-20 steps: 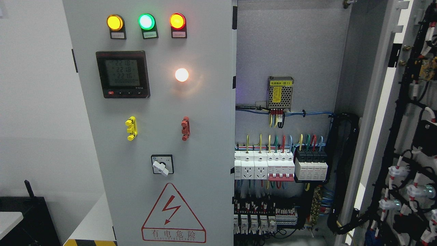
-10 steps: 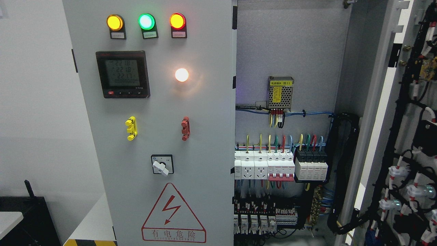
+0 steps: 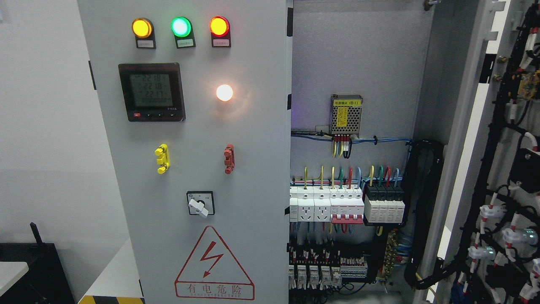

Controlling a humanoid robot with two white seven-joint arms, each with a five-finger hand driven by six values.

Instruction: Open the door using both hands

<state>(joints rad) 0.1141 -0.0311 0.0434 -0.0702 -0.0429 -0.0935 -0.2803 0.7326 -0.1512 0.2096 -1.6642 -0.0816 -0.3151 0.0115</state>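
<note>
While right door [image 3: 476, 139] is standing swung wide at picture's right, wiring side showing, left door [image 3: 190, 169] is sitting shut or nearly so, filling centre-left.

Hands: neither showing in head view; how far open, what held — cannot tell; position relative to doors — cannot tell.

Risk, judged: reaching blind toward live breakers [image 3: 346, 204] or snagging cable bundle [image 3: 426, 211] beside open door; bumping rotary switch [image 3: 200, 203] on left door.

Closed left door [image 3: 190, 169] beside open cabinet interior [image 3: 350, 126]; right door [image 3: 506, 169] swung out.
</note>
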